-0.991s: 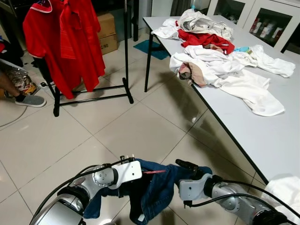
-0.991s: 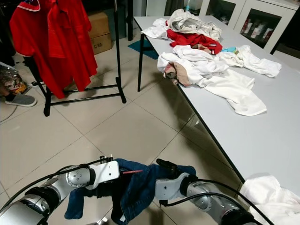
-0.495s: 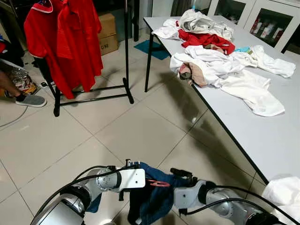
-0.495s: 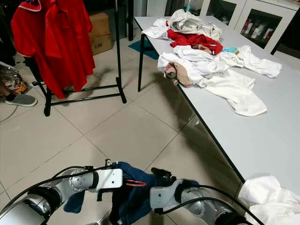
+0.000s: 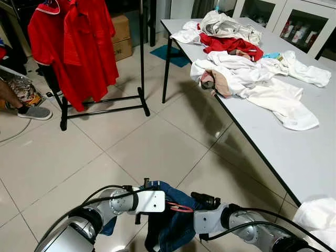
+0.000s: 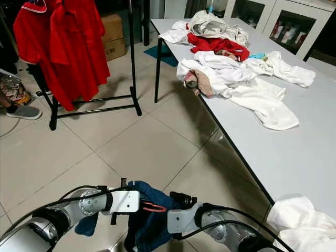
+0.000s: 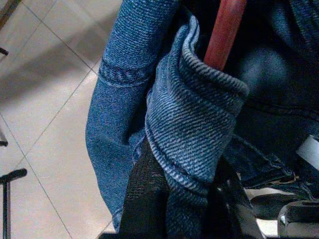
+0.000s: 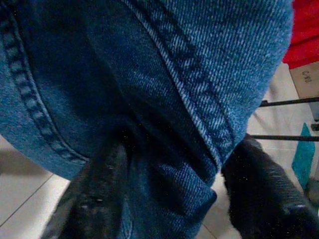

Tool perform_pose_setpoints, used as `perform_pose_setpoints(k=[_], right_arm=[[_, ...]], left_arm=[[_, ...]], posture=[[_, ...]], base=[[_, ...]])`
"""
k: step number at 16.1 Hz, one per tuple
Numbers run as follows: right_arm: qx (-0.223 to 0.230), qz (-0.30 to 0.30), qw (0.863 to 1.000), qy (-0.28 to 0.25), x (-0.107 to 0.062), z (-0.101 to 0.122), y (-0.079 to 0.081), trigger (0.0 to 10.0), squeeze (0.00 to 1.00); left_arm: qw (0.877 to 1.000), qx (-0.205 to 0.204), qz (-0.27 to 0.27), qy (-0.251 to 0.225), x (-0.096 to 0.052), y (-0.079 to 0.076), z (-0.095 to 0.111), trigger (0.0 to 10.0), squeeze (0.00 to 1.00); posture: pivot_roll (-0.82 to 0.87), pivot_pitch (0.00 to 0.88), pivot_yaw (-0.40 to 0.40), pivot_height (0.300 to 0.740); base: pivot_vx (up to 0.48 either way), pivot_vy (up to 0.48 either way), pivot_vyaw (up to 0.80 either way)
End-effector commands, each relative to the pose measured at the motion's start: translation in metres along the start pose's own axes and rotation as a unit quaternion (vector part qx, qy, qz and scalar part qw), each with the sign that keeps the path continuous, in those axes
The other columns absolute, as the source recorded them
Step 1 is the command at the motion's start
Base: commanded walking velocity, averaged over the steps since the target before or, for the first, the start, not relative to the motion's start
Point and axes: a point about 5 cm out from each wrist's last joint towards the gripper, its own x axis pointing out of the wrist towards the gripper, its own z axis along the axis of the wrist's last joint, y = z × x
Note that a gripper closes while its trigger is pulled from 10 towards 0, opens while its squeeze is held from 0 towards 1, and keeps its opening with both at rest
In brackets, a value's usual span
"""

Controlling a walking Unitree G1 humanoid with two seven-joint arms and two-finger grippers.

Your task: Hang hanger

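Low over the tiled floor (image 5: 136, 152), both arms drawn closer together than a second ago. Left gripper (image 7: 179, 199) jaws pinching a denim jacket (image 5: 170, 223) fold beside the red hanger (image 5: 179, 208). Right gripper (image 8: 169, 199) jaws open around denim. Jacket bunched tighter, hanging lower. Clothes rack (image 5: 140, 58) and counter (image 5: 294, 152) unchanged.

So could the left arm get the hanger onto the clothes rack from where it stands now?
Probably not yet: the left gripper holds the denim garment and red hanger low by the robot, while the clothes rack stands well off across open floor.
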Motion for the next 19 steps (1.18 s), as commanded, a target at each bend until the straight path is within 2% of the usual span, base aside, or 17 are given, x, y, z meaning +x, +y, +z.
perform_pose_setpoints(k=[1, 19], right_arm=[[0.009, -0.004, 1.0, 0.013, -0.0011, -0.0043, -0.0013, 0.0, 0.0], [0.021, -0.011, 1.0, 0.018, -0.0035, -0.0085, -0.0035, 0.0, 0.0]], left_arm=[[1.0, 0.023, 0.009, -0.017, 0.0012, 0.0081, 0.0087, 10.0, 0.0], [0.999, 0.038, 0.028, -0.018, 0.0005, 0.0143, 0.0106, 10.0, 0.0]], posture=[[-0.07, 0.0, -0.034, 0.74], [-0.07, 0.0, -0.029, 0.74]], base=[[0.0, 0.0, 0.0], [0.0, 0.0, 0.0]])
